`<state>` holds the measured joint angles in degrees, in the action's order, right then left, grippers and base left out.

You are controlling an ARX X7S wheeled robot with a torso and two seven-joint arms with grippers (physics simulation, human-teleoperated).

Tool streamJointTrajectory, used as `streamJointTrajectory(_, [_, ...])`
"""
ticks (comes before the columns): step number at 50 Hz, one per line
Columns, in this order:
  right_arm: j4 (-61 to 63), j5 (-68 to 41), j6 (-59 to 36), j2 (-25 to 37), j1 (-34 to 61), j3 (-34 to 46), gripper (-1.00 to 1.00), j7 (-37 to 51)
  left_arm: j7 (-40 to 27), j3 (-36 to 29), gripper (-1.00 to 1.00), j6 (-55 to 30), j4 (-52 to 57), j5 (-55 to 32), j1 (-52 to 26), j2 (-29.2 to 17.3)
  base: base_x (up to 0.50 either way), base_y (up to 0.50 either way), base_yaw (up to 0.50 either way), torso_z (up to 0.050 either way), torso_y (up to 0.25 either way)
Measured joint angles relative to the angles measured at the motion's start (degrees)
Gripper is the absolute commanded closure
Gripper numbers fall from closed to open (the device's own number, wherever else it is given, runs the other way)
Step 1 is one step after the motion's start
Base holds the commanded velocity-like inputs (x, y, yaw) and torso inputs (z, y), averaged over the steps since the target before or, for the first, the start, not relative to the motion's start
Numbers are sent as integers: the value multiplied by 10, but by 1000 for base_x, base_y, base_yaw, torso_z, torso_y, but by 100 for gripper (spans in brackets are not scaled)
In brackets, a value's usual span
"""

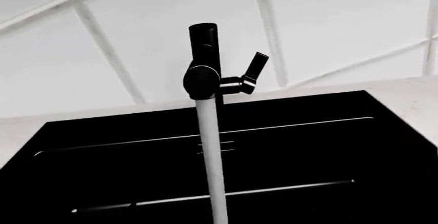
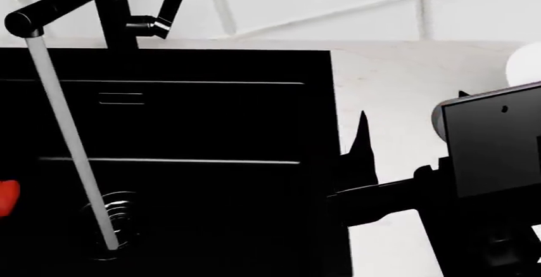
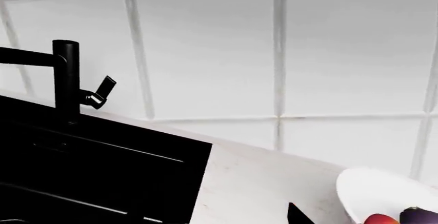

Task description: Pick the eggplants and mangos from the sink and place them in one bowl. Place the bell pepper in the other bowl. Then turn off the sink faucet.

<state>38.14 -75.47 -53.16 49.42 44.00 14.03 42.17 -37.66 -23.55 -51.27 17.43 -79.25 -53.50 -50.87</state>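
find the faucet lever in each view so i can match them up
Left wrist view: the lever sticks out beside the faucet, centre frame, above the sink.
Head view: lever at the top left, behind the sink's back rim.
Right wrist view: lever at mid left, against the tiled wall.
Shared landmark: the upright black faucet post it branches from.

Text, labels, brands: none readable in any view.
Sink faucet (image 1: 203, 62): plain black, no marking.
Sink (image 2: 211, 131): plain black, no print.
Wall tiles (image 3: 205, 44): blank white.
Bowl (image 3: 373, 193): unmarked.
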Motion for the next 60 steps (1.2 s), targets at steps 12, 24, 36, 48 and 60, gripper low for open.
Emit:
streamJointTrajectory(12, [2,-2,3,2,-4,-2,-100,6,1,-2,-100,3,3,1,7,0,2,500,0,0,0])
streamJointTrajectory(24, [4,6,13,3,-15,-5,-100,8,0,-2,-100,3,6,-1,9,-1,160,500,0,0,0])
streamJointTrajectory(36, [8,11,24,8,-30,-14,-100,17,-2,-6,-100,2,5,1,6,4,286,295,0,0,0])
streamJointTrajectory(48, [14,13,28,14,-39,-18,-100,20,-4,-10,-100,1,6,0,4,8,277,134,0,0,0])
streamJointTrajectory(60, [16,6,30,20,-46,-22,-100,27,-2,-13,-100,1,6,-2,7,12,50,11,0,0,0])
